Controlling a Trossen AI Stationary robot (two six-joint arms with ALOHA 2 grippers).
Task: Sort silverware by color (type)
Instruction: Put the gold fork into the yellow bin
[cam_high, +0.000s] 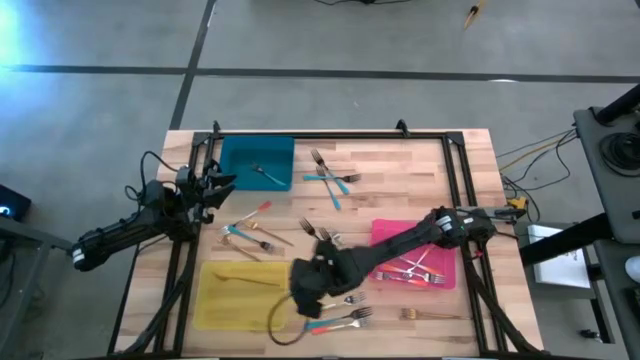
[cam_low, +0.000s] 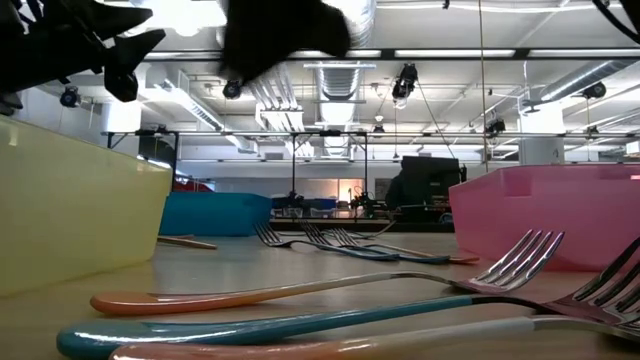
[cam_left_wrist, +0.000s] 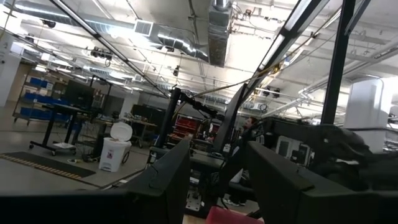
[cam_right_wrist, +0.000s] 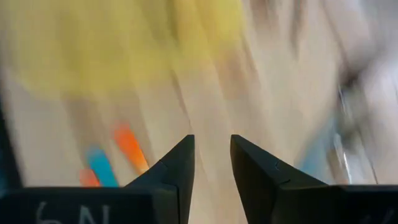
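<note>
The right gripper (cam_high: 312, 296) hung empty, jaws narrowly parted, above loose forks (cam_high: 345, 318) by the yellow tray (cam_high: 240, 290) (probably choosing one), while the left gripper (cam_high: 213, 187), jaws apart, waited at the table's edge

A: Where are the forks (cam_high: 330, 178) rn?

B: All over. One teal-handled fork (cam_high: 268, 176) lies flat in the teal tray (cam_high: 240, 152). A few w/ teal handles are crossed on bare wood just beside that tray.

A: And the pink ones?

B: Several coral forks (cam_high: 415, 270) lie inside the pink tray (cam_high: 388, 232). A coral-handled fork (cam_high: 250, 212) sits loose on the wood, w/ gold forks (cam_high: 262, 238) near it.

A: Yellow tray?

B: One gold fork (cam_high: 245, 279) lies flat in the yellow tray (cam_high: 215, 305). Another gold fork (cam_high: 432, 314) lies near the table's front edge, below the pink tray.

A: Front ones?

B: Coral and teal handles lie side by side, tines (cam_low: 520, 258) curving upward.
</note>
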